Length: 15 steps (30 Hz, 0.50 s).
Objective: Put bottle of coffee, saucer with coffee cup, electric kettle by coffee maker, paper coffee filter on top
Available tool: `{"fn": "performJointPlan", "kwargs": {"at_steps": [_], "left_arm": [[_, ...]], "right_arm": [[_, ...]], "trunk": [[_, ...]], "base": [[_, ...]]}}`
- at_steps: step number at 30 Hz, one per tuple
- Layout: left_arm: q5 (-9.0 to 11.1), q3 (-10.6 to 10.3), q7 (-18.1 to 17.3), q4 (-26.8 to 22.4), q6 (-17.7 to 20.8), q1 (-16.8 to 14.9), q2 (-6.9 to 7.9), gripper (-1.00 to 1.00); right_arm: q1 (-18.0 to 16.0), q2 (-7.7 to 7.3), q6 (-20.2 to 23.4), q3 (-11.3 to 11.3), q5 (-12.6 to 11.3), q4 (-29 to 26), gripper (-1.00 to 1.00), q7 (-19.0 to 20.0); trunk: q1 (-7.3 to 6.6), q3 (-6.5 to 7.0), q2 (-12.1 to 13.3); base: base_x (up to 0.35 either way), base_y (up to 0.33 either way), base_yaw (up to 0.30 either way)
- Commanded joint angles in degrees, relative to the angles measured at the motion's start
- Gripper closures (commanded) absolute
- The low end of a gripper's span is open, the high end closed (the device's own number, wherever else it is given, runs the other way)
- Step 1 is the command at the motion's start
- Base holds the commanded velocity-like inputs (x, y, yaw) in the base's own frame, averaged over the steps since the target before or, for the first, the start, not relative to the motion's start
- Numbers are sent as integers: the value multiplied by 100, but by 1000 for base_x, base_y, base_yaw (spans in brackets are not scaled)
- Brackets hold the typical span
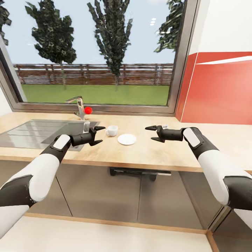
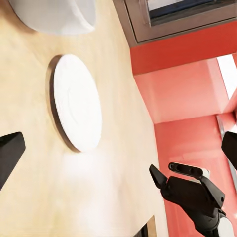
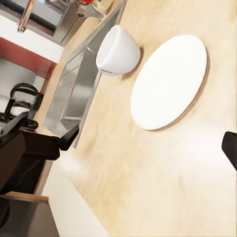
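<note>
A small white coffee cup (image 1: 112, 130) stands on the light wood countertop (image 1: 147, 154), just right of the steel sink (image 1: 31, 131). A flat white saucer (image 1: 126, 139) lies beside the cup, apart from it. My left gripper (image 1: 102, 134) hovers open just left of the cup, and my right gripper (image 1: 149, 134) hovers open right of the saucer; both are empty. The left wrist view has the saucer (image 2: 76, 101), the cup (image 2: 54, 15) and the right gripper (image 2: 160, 180). The right wrist view has the cup (image 3: 118, 49) and saucer (image 3: 168, 81), with what looks like the glass electric kettle (image 3: 22, 98) beyond the sink (image 3: 84, 84).
A faucet (image 1: 78, 105) with a red knob (image 1: 88, 110) stands behind the sink, under a large window. A red wall panel (image 1: 217, 91) rises at the counter's right end. Dark grey cabinets (image 1: 105, 196) run below the counter's front edge.
</note>
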Motion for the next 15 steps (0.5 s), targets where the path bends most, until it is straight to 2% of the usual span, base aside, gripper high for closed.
{"fn": "performJointPlan", "kwargs": {"at_steps": [1,6,10,15], "left_arm": [[-47,47,-25,2,35,-6,-4,-100],[-47,47,-27,8,35,-6,-3,-100],[-47,47,-28,8,35,-6,-4,-100],[-47,47,-29,11,35,-6,-10,-100]], "right_arm": [[-5,-4,-7,30,34,7,-100,55],[-5,4,-8,30,33,25,-100,55],[-5,5,-8,30,33,92,-100,55],[-5,8,-8,34,27,270,-100,55]], "trunk": [[1,-6,-3],[1,-6,-3],[1,-6,-3],[1,-6,-3]], "base": [[132,0,0],[80,0,0],[208,0,0],[101,-12,0]]}}
